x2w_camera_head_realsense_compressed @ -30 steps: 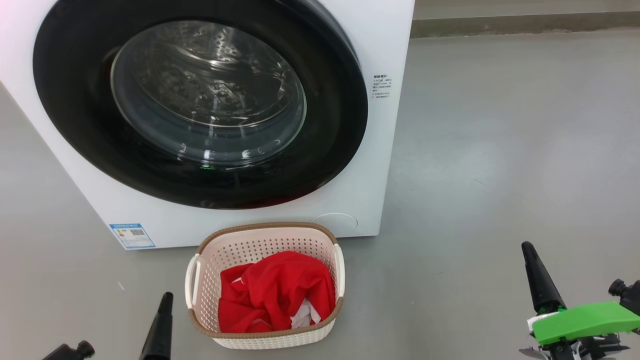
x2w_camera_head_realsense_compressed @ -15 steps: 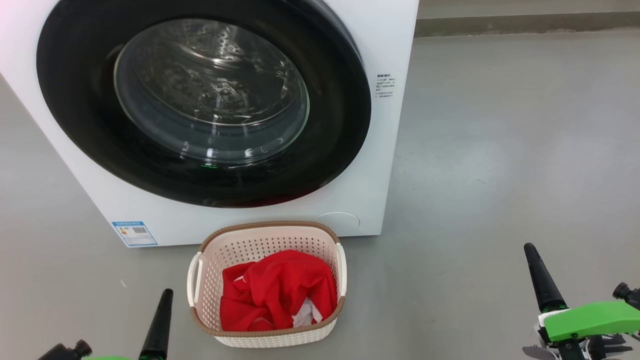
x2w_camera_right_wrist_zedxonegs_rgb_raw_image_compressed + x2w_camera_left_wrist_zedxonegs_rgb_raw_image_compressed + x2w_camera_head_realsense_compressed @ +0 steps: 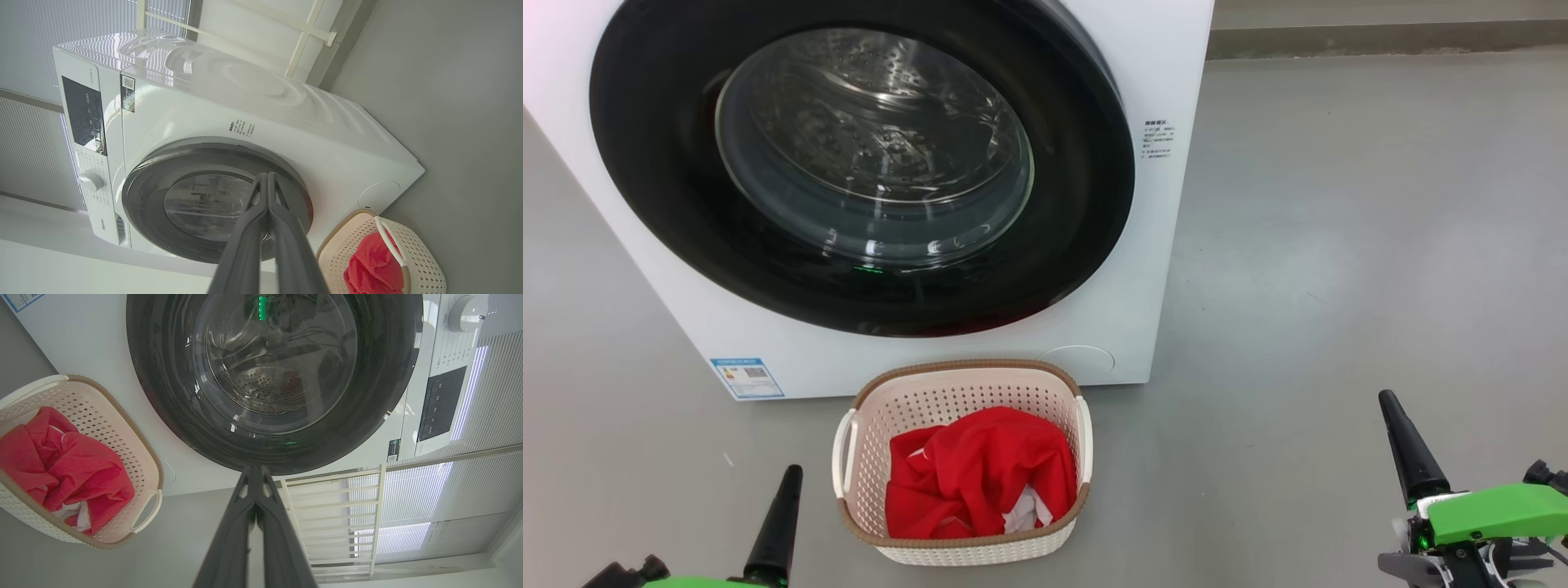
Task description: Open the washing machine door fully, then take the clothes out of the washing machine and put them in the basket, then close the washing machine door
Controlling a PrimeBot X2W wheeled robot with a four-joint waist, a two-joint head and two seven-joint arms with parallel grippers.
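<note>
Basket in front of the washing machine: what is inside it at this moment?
Red clothes with a white part showing lie bunched inside the basket, below its rim. They cover its floor, so whether anything lies beneath them cannot be seen.

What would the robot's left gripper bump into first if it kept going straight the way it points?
Most likely the washing machine door, on its black rim; the shut left gripper points right at it. The basket sits off to one side.
</note>
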